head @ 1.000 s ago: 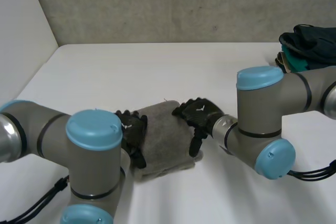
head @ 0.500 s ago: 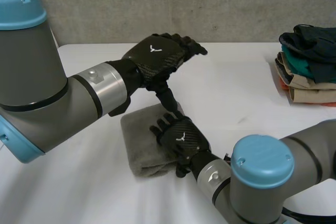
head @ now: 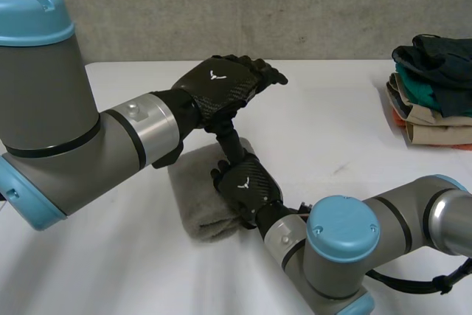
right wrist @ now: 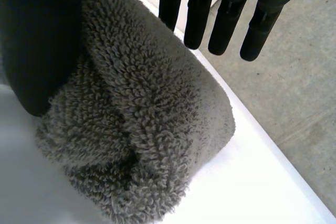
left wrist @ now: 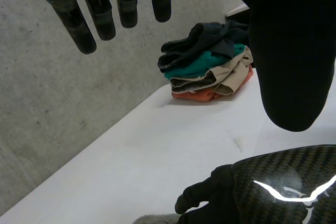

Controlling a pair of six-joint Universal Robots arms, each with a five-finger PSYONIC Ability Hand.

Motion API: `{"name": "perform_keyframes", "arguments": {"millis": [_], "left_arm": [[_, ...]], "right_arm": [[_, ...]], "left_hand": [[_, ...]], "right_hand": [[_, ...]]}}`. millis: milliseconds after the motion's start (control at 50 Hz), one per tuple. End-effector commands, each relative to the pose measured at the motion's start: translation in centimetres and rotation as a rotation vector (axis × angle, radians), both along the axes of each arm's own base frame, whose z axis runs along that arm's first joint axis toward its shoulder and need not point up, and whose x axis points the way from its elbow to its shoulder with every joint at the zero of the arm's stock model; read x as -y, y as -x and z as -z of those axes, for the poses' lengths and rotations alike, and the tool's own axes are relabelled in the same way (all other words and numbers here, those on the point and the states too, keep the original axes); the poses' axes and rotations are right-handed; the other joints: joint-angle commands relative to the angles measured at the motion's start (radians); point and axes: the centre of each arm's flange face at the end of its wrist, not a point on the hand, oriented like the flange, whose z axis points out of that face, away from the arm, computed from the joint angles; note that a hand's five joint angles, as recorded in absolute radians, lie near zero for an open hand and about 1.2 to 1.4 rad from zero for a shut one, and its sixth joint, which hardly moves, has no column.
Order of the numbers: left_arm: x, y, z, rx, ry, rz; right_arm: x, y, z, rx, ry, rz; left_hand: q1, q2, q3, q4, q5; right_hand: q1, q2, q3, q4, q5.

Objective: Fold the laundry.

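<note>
Two black hands are close together over the near half of the white table (head: 332, 116). In the head view the left hand (head: 221, 85) is raised above the table with nothing in it. Its fingers (left wrist: 101, 17) are straight and slightly spread, and its thumb points down.

At about 6 o'clock from it, the right hand (head: 247, 186) lies palm-down on the folded grey towel (head: 193, 193), over the towel's 3 o'clock side. In the right wrist view this hand's fingers (right wrist: 198, 11) are straight and reach out past the far edge of the towel. The thumb (right wrist: 42, 40) lies against the thick looped cloth beside them, so the hand is flat and relaxed, not gripping.

The towel is a compact bundle with rounded folds. It rests on the table at about 7 o'clock from the left hand.

A pile of folded clothes (head: 431, 90) in dark, green, beige and orange colours sits at the table's edge, at 3 o'clock from the left hand and well apart from the towel.
</note>
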Motion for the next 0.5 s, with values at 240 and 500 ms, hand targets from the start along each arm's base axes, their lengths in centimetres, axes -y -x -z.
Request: {"name": "perform_keyframes", "arguments": {"millis": [240, 500], "left_arm": [[0.3, -0.1, -0.6, -0.011, 0.016, -0.007], [1.7, -1.3, -4.7, -0.082, 0.125, -0.058]], "right_arm": [[2.0, -2.4, -0.8, 0.066, 0.041, -0.050], [11.6, -0.5, -12.7, 0.416, 0.191, 0.090]], "left_hand": [[0.062, 0.045, 0.038, 0.047, 0.030], [0.065, 0.048, 0.041, 0.050, 0.033]], "right_hand": [[0.923, 0.932, 0.927, 0.925, 0.953], [0.923, 0.932, 0.927, 0.925, 0.953]]}}
